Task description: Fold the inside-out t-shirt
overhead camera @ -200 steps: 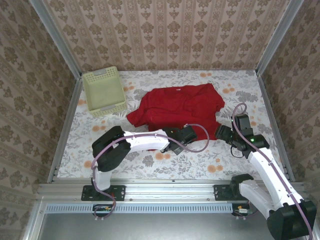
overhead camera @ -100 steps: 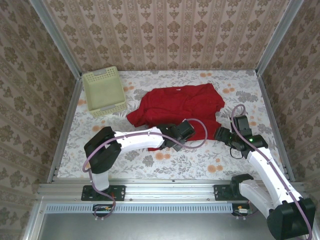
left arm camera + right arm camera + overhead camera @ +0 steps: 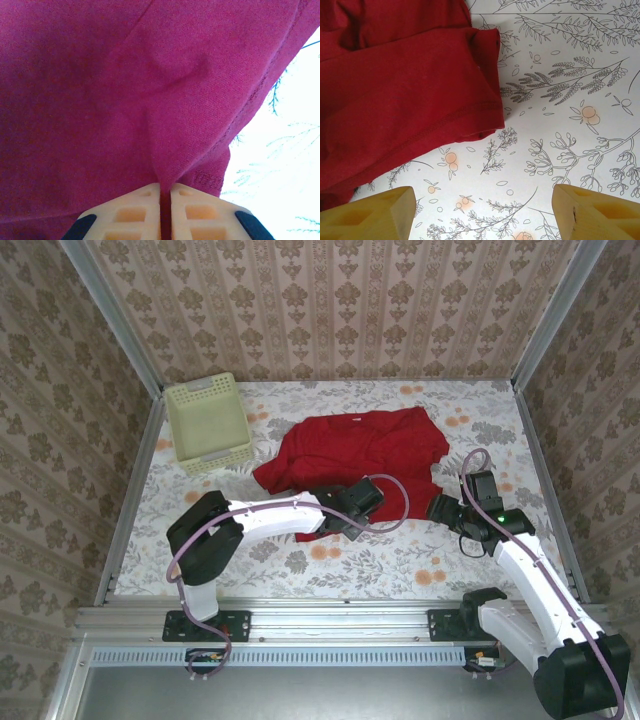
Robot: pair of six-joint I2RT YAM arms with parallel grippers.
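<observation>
Damask-papered walls (image 3: 340, 300), floral tabletop (image 3: 400, 565), aluminium rails (image 3: 330, 620)

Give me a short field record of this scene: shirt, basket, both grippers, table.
t-shirt: red, crumpled, not folded, lying mid-table
basket: pale yellow-green, far left corner, apart from the t-shirt
left gripper: shut on a pinch of t-shirt fabric near its near edge
right gripper: open, holding nothing, over bare table beside a hemmed corner of the t-shirt
table: floral-patterned cover
</observation>
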